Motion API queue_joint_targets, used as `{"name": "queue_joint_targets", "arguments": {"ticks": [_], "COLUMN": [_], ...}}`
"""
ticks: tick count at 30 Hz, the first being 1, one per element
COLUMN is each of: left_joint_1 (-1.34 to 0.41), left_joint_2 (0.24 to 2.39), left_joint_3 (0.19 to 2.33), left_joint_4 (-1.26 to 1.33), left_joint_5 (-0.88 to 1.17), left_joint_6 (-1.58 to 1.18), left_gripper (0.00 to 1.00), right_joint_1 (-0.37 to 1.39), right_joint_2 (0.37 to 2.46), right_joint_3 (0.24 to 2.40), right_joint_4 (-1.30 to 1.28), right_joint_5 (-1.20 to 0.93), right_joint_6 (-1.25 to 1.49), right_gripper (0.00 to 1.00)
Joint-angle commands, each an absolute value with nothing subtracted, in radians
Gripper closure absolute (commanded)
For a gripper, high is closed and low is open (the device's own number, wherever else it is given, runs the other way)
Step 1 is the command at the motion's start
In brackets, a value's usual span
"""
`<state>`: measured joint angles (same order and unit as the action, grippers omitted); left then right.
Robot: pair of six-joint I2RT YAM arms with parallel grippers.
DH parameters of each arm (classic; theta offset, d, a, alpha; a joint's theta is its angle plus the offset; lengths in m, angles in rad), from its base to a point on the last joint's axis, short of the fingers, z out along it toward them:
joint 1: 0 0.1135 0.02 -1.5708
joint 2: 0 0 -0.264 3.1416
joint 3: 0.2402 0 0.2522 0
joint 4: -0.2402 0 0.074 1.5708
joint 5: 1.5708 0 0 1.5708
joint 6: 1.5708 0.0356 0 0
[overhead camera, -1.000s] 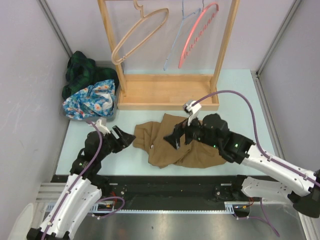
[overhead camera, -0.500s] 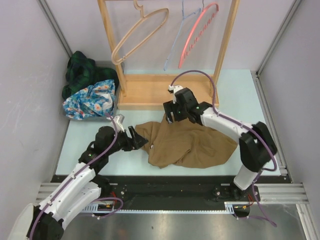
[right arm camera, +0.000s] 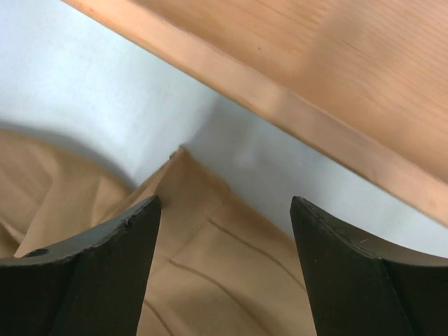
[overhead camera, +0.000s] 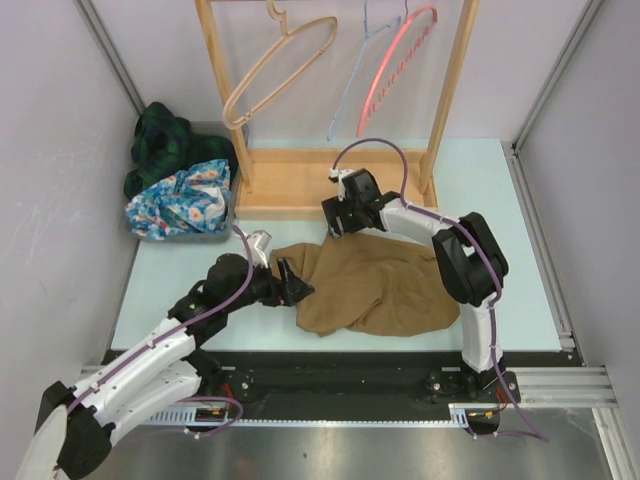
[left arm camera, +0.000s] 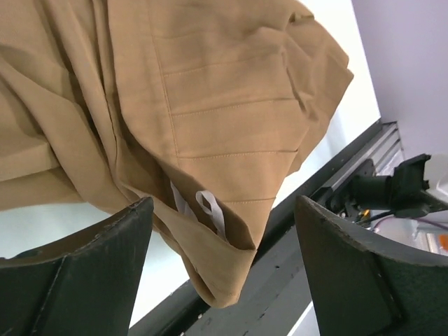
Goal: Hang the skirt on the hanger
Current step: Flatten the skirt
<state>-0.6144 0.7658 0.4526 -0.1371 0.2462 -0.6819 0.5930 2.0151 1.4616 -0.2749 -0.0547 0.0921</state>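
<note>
- Top external view, counted: one crumpled tan fabric skirt, three hangers, two grippers, two bundled garments.
- Hangers inside the frame of a light wooden rack: one beige plastic hanger, one thin pale-blue hanger, one red notched hanger. All three bare.
- Skirt flat and rumpled on the pale-green table, just in front of the rack's base board, not on any hanger.
- Left gripper at the skirt's left edge, pointing right into the cloth.
- Left wrist view: left gripper with jaws spread wide, gripping nothing. Folded, stitched corner of the skirt between the two dark fingers, with a small white loop tag at the hem. Contact between fingers and cloth impossible to tell.
- Right gripper at the skirt's far left corner, between that corner and the rack's base.
- Right wrist view: right gripper also parted wide, gripping nothing. Pointed corner of the skirt lying on the table between the fingers, with the wooden base edge just beyond it.
- Far left corner of the table: one dark green plaid garment and one blue floral garment, heaped together, apart from the skirt.
</note>
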Motion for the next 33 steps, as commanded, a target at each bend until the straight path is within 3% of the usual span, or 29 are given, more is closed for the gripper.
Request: {"name": "queue_joint_targets", "arguments": {"ticks": [1,6,9,10,13,18,24,29,31,33], "left_joint_1": [-0.655,-0.670,-0.675,-0.681,-0.690,-0.692,-0.695,-0.695,-0.695,-0.695], "left_joint_2": [0.759,0.747,0.770,0.778,0.767,0.761,0.776,0.755,0.773,0.808], "left_joint_3": [0.478,0.472,0.459,0.450,0.439,0.428,0.399,0.359,0.342,0.347], "left_joint_4": [-0.182,-0.215,-0.181,-0.169,-0.127,-0.124,-0.268,-0.256,-0.207,-0.166], "left_joint_5": [0.115,0.069,0.113,0.130,0.161,0.172,0.013,0.026,0.050,0.084], "left_joint_6": [-0.663,-0.617,-0.606,-0.607,-0.620,-0.617,-0.635,-0.641,-0.644,-0.644], "left_gripper": [0.14,0.13,0.13,0.14,0.14,0.14,0.19,0.21,0.26,0.50], "right_joint_1": [0.603,0.624,0.640,0.647,0.655,0.658,0.653,0.649,0.643,0.627], "right_joint_2": [2.085,2.132,2.134,2.128,2.079,1.991,1.867,1.749,1.708,1.643], "right_joint_3": [1.560,1.562,1.540,1.534,1.493,1.457,1.411,1.346,1.324,1.293], "right_joint_4": [-0.290,-0.299,-0.302,-0.301,-0.290,-0.290,-0.298,-0.299,-0.293,-0.285], "right_joint_5": [-0.081,-0.083,-0.040,-0.026,0.030,0.115,0.149,0.149,0.149,0.134], "right_joint_6": [0.063,0.061,0.067,0.075,0.100,0.126,0.140,0.159,0.173,0.179], "right_gripper": [0.18,0.22,0.40,0.56,0.77,0.97,1.00,1.00,1.00,1.00]}}
